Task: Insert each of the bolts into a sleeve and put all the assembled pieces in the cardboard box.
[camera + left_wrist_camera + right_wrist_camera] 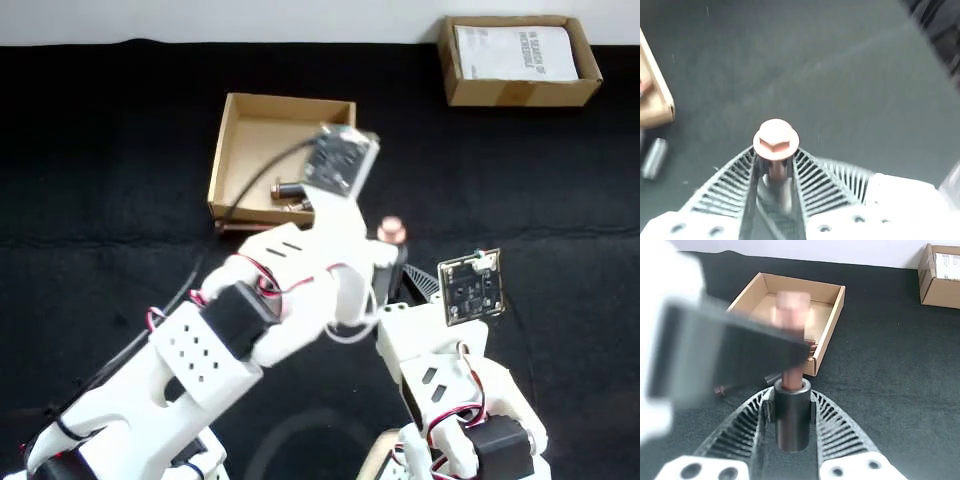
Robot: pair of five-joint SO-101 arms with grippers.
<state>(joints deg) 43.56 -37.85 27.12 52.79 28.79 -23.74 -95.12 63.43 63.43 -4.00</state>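
Mating bolt [790, 315] with sleeve [791, 415]: bolt shank sits directly above sleeve bore, tip apparently just inside, both long axes upright and roughly in line. Left gripper [775, 156] clamps bolt below head, arm stretched over table centre. Right gripper [791, 401] pinches sleeve mid-body, beneath. Next move, by judgement: straight push down. Cardboard box [232, 150] near, at 10 o'clock from pair in high view, assembled pieces [290, 190] inside.

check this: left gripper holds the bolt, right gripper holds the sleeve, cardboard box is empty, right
Not empty: the high view shows pieces lying in the cardboard box. The left gripper does hold the bolt, the right gripper the sleeve.
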